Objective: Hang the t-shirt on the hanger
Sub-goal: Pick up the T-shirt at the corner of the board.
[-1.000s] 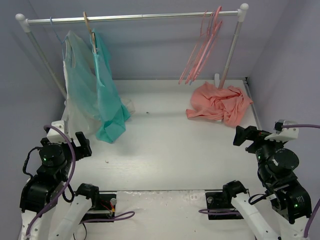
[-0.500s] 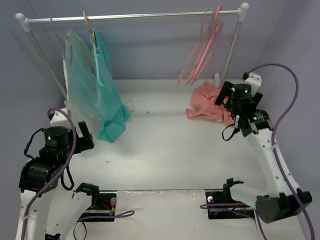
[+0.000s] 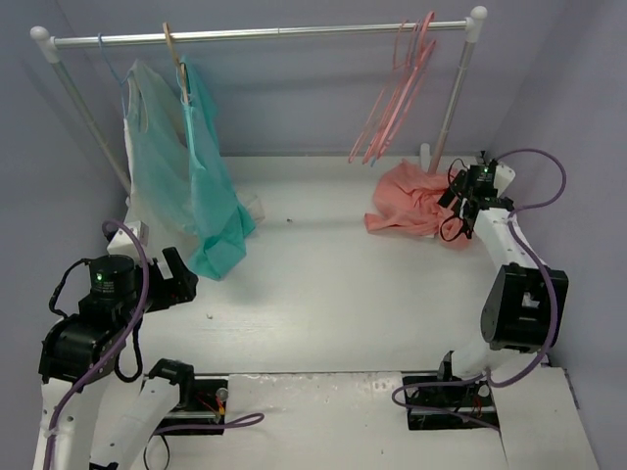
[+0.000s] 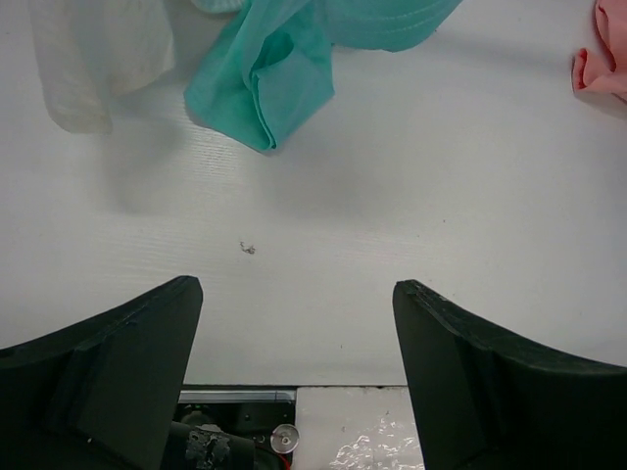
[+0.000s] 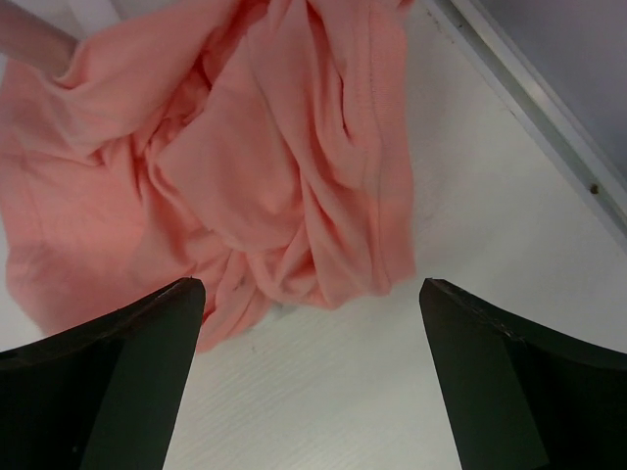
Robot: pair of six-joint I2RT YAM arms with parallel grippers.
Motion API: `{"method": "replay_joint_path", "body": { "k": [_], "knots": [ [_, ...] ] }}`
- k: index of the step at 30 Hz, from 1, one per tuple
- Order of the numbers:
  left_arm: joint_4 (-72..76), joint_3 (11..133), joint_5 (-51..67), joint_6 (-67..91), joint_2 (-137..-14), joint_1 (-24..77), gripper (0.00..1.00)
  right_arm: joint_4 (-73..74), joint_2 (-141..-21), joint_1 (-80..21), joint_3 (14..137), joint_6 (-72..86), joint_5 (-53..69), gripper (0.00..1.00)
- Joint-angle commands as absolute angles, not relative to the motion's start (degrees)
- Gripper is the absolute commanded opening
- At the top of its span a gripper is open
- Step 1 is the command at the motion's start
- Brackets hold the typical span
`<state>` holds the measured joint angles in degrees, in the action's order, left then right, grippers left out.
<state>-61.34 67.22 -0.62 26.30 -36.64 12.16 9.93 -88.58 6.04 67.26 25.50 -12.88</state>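
The salmon t-shirt lies crumpled on the table at the far right, below the rail's right post. My right gripper hovers at its right side. In the right wrist view the gripper is open and empty over the shirt's edge, with its folds reaching in between the fingertips. My left gripper is open and empty at the near left, also shown in the left wrist view. I cannot pick out the thick pink hanger; only a bunch of pink hangers hangs on the rail.
A teal garment and a pale one hang from the rail at the left, their hems above the table. The rail's right post stands behind the shirt. The table's raised right edge runs beside it.
My right arm has swung from the near right corner out to the far right and now sits at the t-shirt. My left gripper has dropped slightly and turned toward the table's middle.
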Motion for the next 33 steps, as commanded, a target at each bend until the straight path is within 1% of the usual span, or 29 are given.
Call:
{"method": "replay_joint_path", "body": {
  "k": [1, 3, 7, 9, 10, 11, 13, 14, 15, 20, 25, 27, 30, 33],
  "knots": [
    [-60.55, 67.06, 2.46, 27.95, -36.74, 12.3, 0.8, -1.91, -91.49, 8.52, 64.35, 24.97, -9.24, 0.97],
    [-60.82, 66.8, 2.46, 27.95, -36.04, 12.22, 0.8, -6.48, -93.76, 9.66, 62.15, 24.78, -7.92, 0.97],
    [-61.69, 66.01, 2.29, 27.42, -35.07, 12.3, 0.8, -12.56, -97.2, 11.6, 61.0, 23.91, -3.0, 0.93],
    [-62.22, 65.83, 1.85, 27.33, -34.89, 12.3, 0.8, -13.88, -98.17, 11.6, 61.52, 21.99, -2.29, 0.79],
    [-62.23, 65.83, 1.76, 27.07, -34.89, 12.3, 0.8, -14.58, -97.74, 11.6, 61.7, 21.28, -2.29, 0.72],
    [-62.23, 65.83, 1.67, 26.98, -34.89, 12.22, 0.8, -15.37, -97.04, 11.69, 61.53, 20.49, -2.63, 0.54],
    [-61.88, 65.92, 1.76, 26.9, -34.89, 12.3, 0.8, -16.35, -93.7, 11.6, 62.22, 17.76, -3.51, 0.34],
    [-61.7, 65.92, 1.76, 26.81, -35.07, 12.3, 0.8, -16.43, -92.39, 11.51, 62.66, 16.45, -3.6, 0.11],
    [-61.18, 65.92, 1.84, 26.81, -35.07, 12.3, 0.8, -15.91, -89.33, 11.08, 63.36, 15.22, -4.13, 0.0],
    [-58.98, 66.62, 2.72, 26.46, -36.91, 12.3, 0.8, -9.25, -77.81, 7.92, 72.04, 7.66, -7.12, 0.0],
    [-57.39, 69.69, 3.08, 26.1, -39.19, 12.66, 0.8, -0.19, -72.43, 6.6, 80.93, 5.36, -0.89, 0.0],
    [-57.3, 71.36, 3.08, 26.1, -39.72, 12.83, 0.8, 4.03, -69.53, 5.28, 84.79, 4.05, -0.53, 0.0],
    [-57.3, 73.2, 3.16, 26.1, -40.51, 13.44, 0.8, 7.55, -66.01, 0.98, 90.69, 1.76, 3.59, 0.0],
    [-57.22, 73.91, 3.69, 26.19, -41.22, 13.71, 0.8, 10.28, -63.73, -2.37, 95.52, 0.53, 15.61, 0.0]
  ]
}}
